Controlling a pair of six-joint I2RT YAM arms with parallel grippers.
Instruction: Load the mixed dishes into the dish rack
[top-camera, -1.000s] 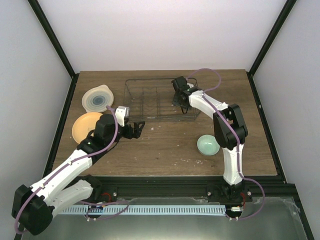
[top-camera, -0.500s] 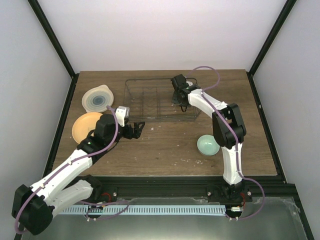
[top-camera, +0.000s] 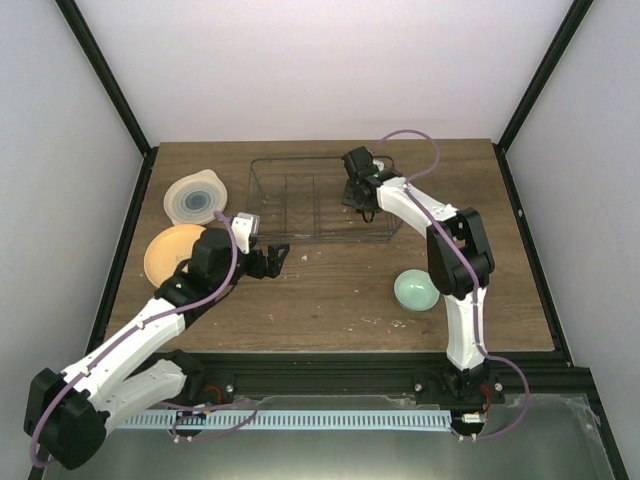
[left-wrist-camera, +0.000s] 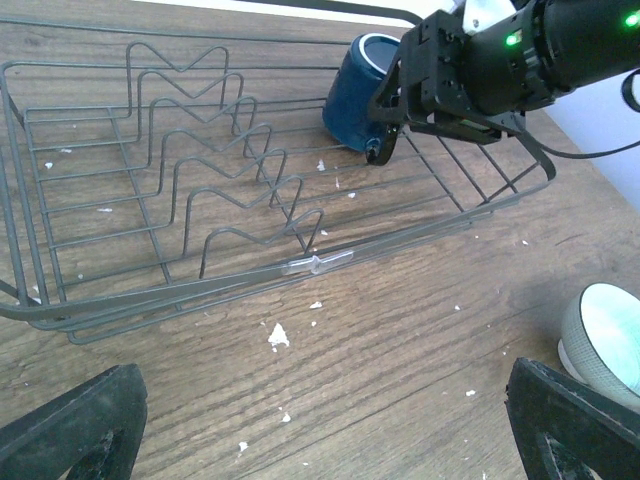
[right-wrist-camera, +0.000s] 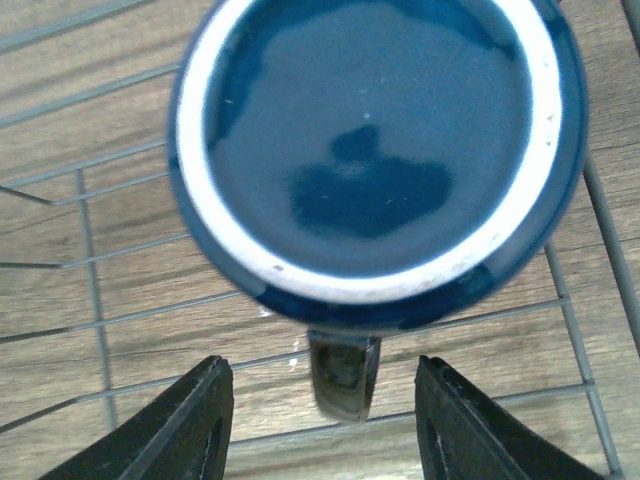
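The dark blue mug (right-wrist-camera: 370, 140) stands base-up in the far right part of the wire dish rack (top-camera: 290, 161), also in the left wrist view (left-wrist-camera: 355, 90). My right gripper (right-wrist-camera: 325, 420) is open just above it, the mug's handle (right-wrist-camera: 343, 378) between the fingers and untouched; it shows over the rack in the top view (top-camera: 357, 200). My left gripper (top-camera: 275, 258) is open and empty over bare table by the rack's near left edge (left-wrist-camera: 300, 268). The cream plate (top-camera: 196, 197) and orange plate (top-camera: 170, 252) lie at the left. The mint-green bowl (top-camera: 414, 290) sits at the right.
The rack's zigzag dividers (left-wrist-camera: 215, 170) fill its left and middle part. Small white crumbs (left-wrist-camera: 278, 336) are scattered on the wooden table. Black frame posts stand at the table's corners, with white walls behind.
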